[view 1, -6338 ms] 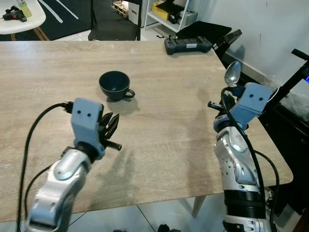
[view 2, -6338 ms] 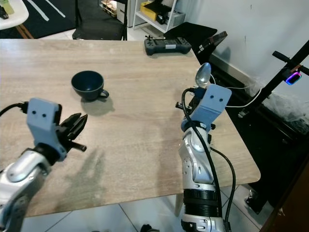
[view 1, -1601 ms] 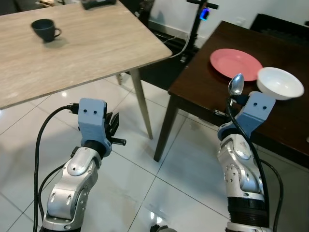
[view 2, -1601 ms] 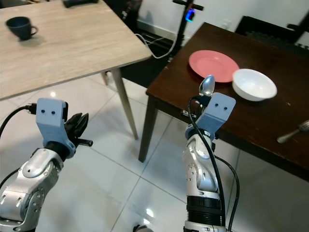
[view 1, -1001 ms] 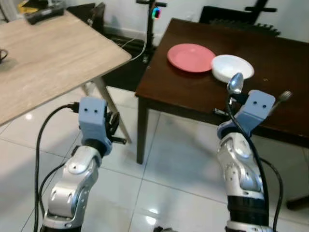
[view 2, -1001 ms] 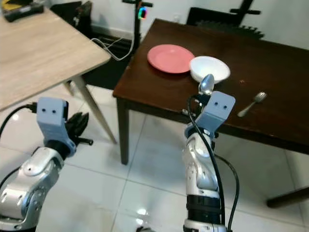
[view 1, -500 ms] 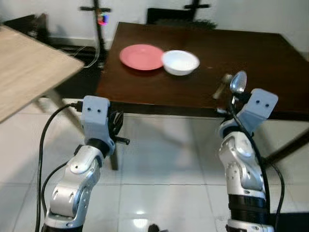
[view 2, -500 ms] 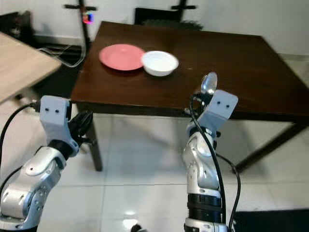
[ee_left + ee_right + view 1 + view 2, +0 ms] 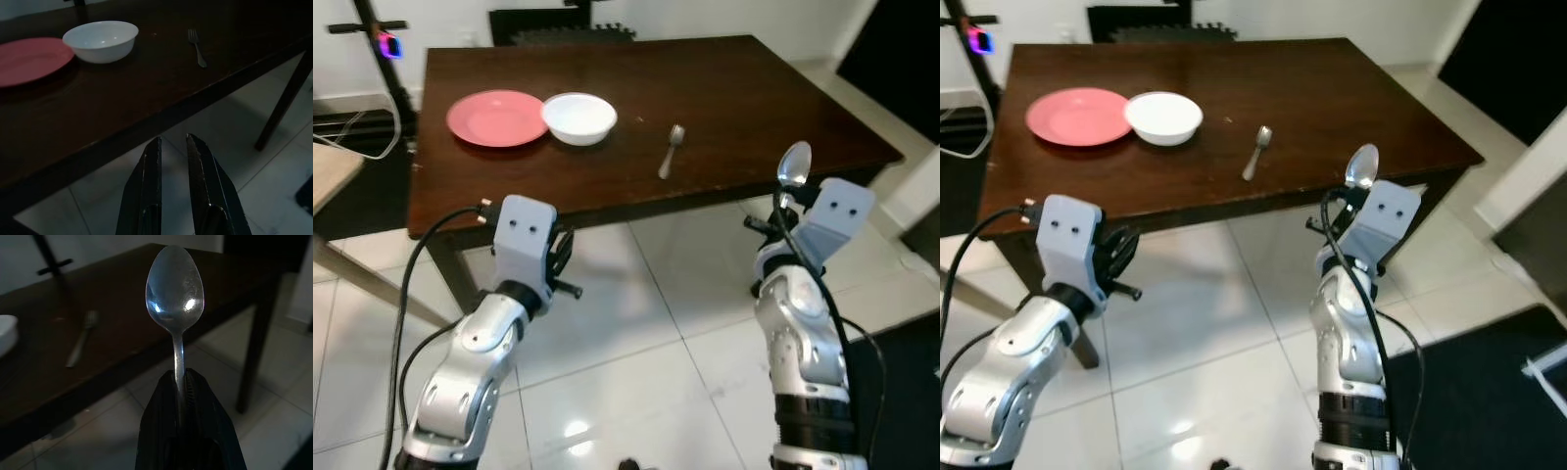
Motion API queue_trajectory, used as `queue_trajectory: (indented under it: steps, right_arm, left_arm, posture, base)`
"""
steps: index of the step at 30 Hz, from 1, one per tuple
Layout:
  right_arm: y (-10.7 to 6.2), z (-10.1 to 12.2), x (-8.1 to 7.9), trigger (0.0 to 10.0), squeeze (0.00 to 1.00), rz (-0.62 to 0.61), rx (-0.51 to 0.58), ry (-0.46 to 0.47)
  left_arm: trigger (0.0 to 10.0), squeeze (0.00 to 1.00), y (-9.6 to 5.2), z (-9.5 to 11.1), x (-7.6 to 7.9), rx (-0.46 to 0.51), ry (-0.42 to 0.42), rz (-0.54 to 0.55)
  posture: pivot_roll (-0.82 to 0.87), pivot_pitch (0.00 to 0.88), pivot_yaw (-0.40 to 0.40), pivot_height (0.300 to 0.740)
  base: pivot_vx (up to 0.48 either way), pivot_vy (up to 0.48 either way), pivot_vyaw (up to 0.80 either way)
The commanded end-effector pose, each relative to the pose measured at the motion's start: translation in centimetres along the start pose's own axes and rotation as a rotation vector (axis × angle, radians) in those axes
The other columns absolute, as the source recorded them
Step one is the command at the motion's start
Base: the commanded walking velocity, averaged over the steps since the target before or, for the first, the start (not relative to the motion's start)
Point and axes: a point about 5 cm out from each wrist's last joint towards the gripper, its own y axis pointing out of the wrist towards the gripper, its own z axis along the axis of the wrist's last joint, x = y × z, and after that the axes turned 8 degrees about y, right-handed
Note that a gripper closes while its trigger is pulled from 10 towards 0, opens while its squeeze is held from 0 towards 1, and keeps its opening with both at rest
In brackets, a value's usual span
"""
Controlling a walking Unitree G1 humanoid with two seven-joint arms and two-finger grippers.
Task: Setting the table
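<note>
A dark brown table point(image 9: 734, 93) stands ahead of me. On it lie a pink plate point(image 9: 494, 118), a white bowl point(image 9: 578, 117) touching the plate's right side, and a fork point(image 9: 671, 149) further right. My right gripper point(image 9: 784, 201) is raised before the table's near right corner, shut on the handle of a silver spoon point(image 9: 175, 289) that stands upright, bowl end up. My left gripper point(image 9: 563, 269) hangs low in front of the table's near edge, its fingers point(image 9: 151, 161) slightly open with nothing between them.
A light wooden table corner point(image 9: 328, 176) juts in at the left. A stand with a glowing light point(image 9: 384, 44) and a dark chair point(image 9: 558, 22) are behind the brown table. White floor tiles lie below, with a dark rug point(image 9: 1489, 392) at the lower right.
The camera has swung right, so the brown table with plate, bowl and fork now sits centred and closer. Both grippers hold the same pose, the spoon still in the right one.
</note>
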Motion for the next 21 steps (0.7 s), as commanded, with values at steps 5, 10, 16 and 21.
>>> queue_trajectory:
  steps: [5, 10, 16, 21]
  right_arm:
    - [0.0, 0.4, -0.3, 10.0, 0.0, 0.039, 0.021, -0.028]
    - [-0.4, 1.9, -2.6, 10.0, 0.0, 0.217, 0.096, 0.005]
    - [-0.6, 2.2, -3.2, 10.0, 0.0, 0.252, 0.108, 0.014]
    - [-0.6, 2.2, -3.2, 10.0, 0.0, 0.257, 0.108, 0.014]
  left_arm:
    - [10.0, 0.0, 0.1, 0.1, -0.1, 0.015, -0.017, 0.024]
    - [10.0, 0.0, 0.2, 0.3, -0.6, 0.038, 0.014, 0.074]
    - [10.0, 0.0, 0.2, 0.3, -0.5, 0.041, 0.017, 0.076]
    - [10.0, 0.0, 0.2, 0.2, -0.5, 0.042, 0.017, 0.078]
  posture:
    - [0.09, 0.116, 0.018, 0.74]
    - [0.08, 0.12, 0.015, 0.74]
    - [0.08, 0.123, 0.014, 0.74]
    - [0.08, 0.124, 0.014, 0.74]
  base:
    - [0.0, 0.0, 0.0]
    - [0.163, 0.0, 0.0]
    - [0.476, 0.0, 0.0]
    - [0.475, 0.0, 0.0]
